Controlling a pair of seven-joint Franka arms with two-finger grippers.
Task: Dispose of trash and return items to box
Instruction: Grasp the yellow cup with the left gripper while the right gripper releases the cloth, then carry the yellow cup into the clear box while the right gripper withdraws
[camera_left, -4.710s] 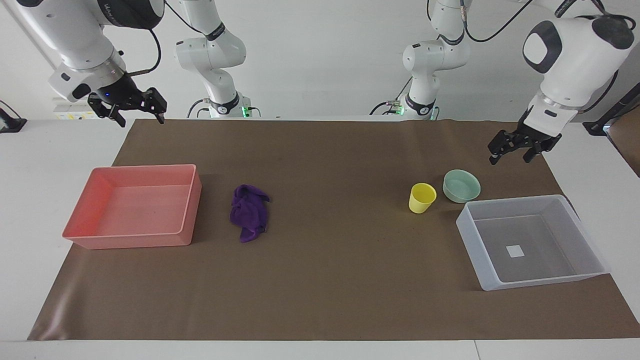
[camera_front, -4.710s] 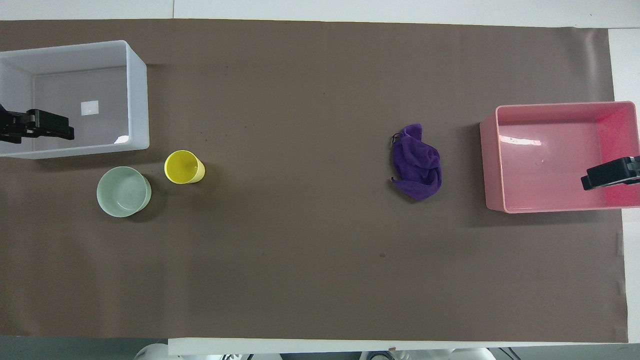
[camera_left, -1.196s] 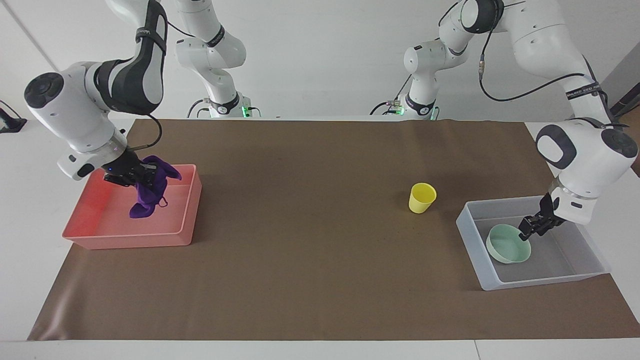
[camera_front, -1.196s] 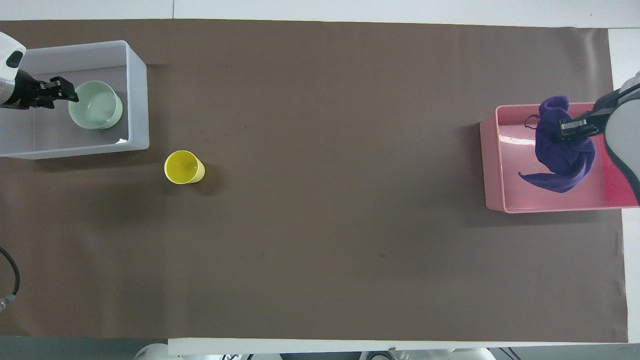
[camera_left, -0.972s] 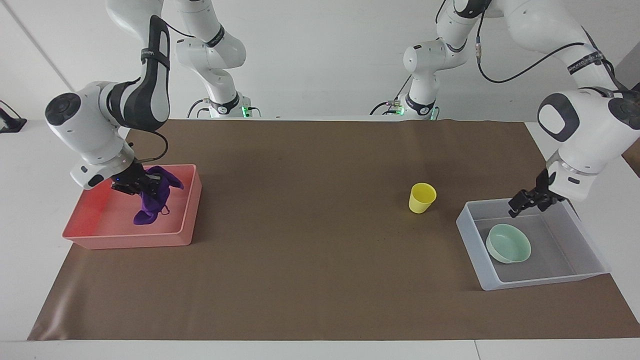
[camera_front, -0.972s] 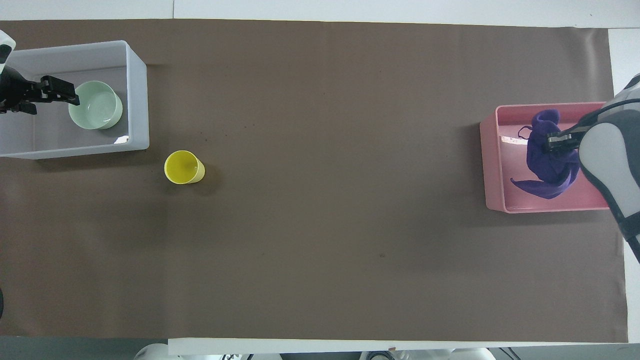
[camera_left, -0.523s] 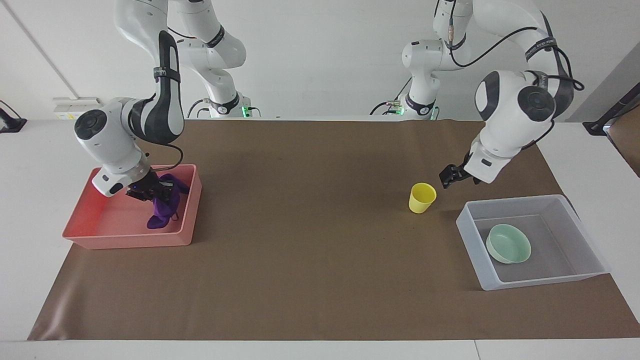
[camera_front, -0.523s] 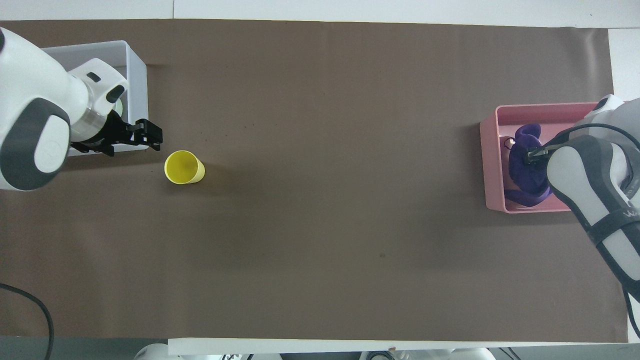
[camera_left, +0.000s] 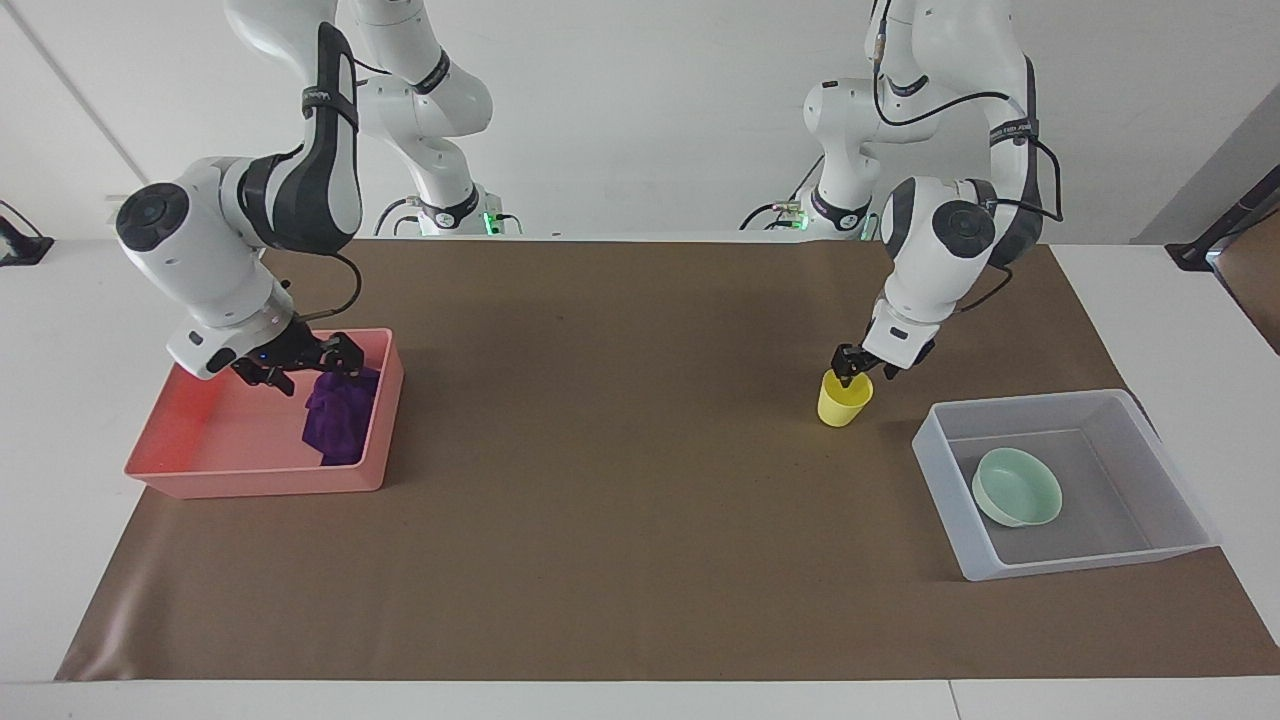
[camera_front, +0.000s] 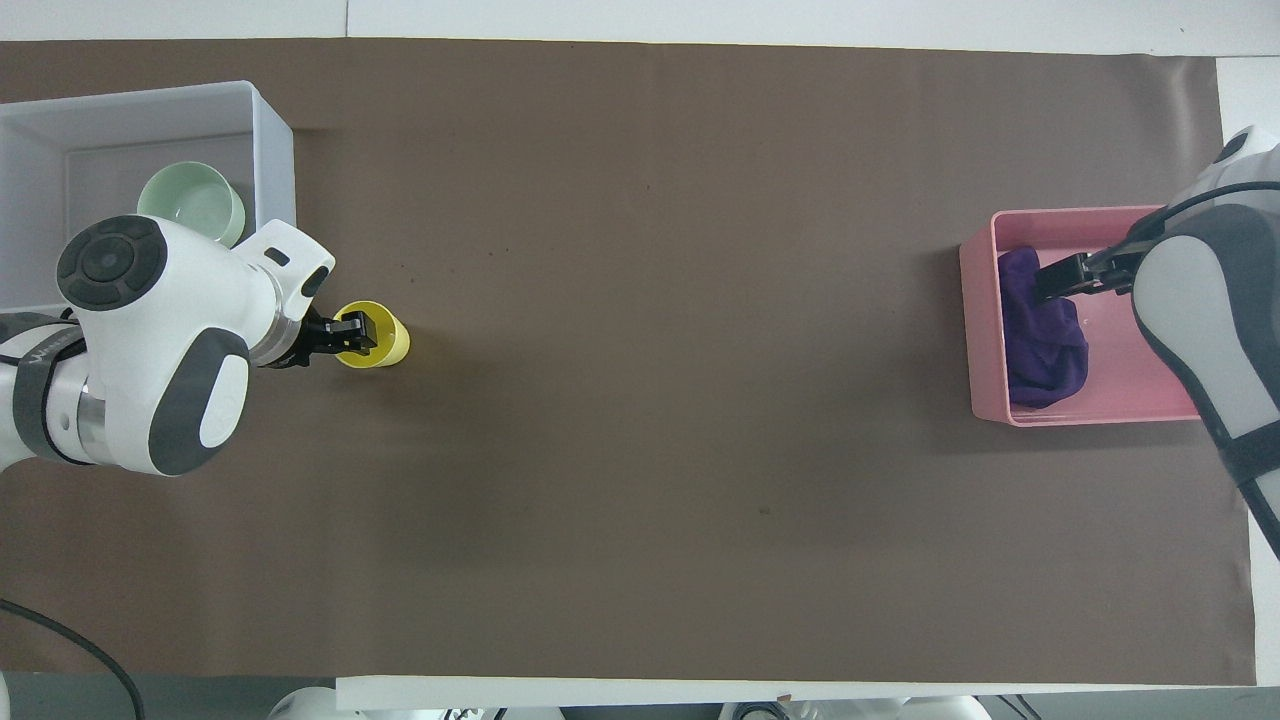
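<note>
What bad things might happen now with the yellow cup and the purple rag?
1. The left gripper sits at the rim of the yellow cup. A grip on the thin rim alone might tip the cup over or let it slip on the way to the grey box.
2. The purple rag lies against the pink tray's wall, just under the right gripper. It might snag as that gripper lifts.

Soft, wrinkled cloth is seen in the purple rag. Smooth plastic is shown by the pink tray, yellow cup and translucent box. The brown table cover looks matt.
</note>
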